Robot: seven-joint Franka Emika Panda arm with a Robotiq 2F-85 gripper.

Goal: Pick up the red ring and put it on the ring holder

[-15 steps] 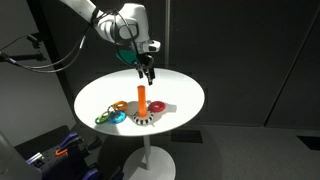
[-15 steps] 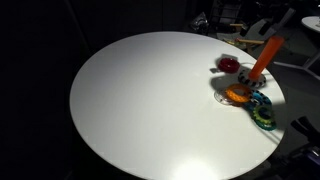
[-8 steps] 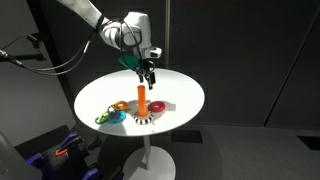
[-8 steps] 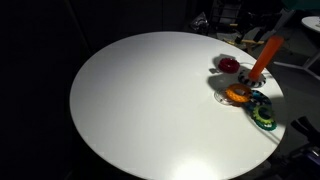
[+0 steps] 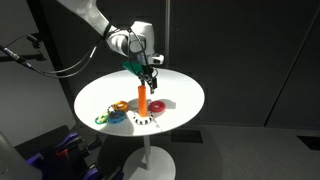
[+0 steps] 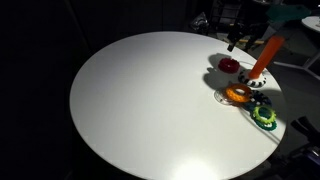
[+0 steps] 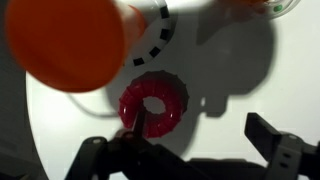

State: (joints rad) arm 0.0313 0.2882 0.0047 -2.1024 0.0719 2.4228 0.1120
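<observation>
The red ring (image 7: 153,106) lies flat on the white table next to the ring holder; it shows in both exterior views (image 5: 159,105) (image 6: 229,64). The ring holder (image 5: 143,100) is an upright orange peg on a checkered base, also seen in an exterior view (image 6: 260,60) and blurred at the wrist view's top left (image 7: 70,40). My gripper (image 5: 149,79) hangs well above the red ring, open and empty. In the wrist view its fingers (image 7: 195,145) spread wide, one finger tip over the ring's edge. It also shows in an exterior view (image 6: 236,38).
A yellow-orange ring (image 6: 238,94) lies by the holder's base. Green and blue rings (image 6: 263,115) (image 5: 105,117) lie near the table's edge (image 5: 85,125). The white round table (image 6: 150,110) stands on a single pedestal.
My gripper has moved almost straight down, and is still well above the red ring. It has stayed in sight. The rings have not moved.
</observation>
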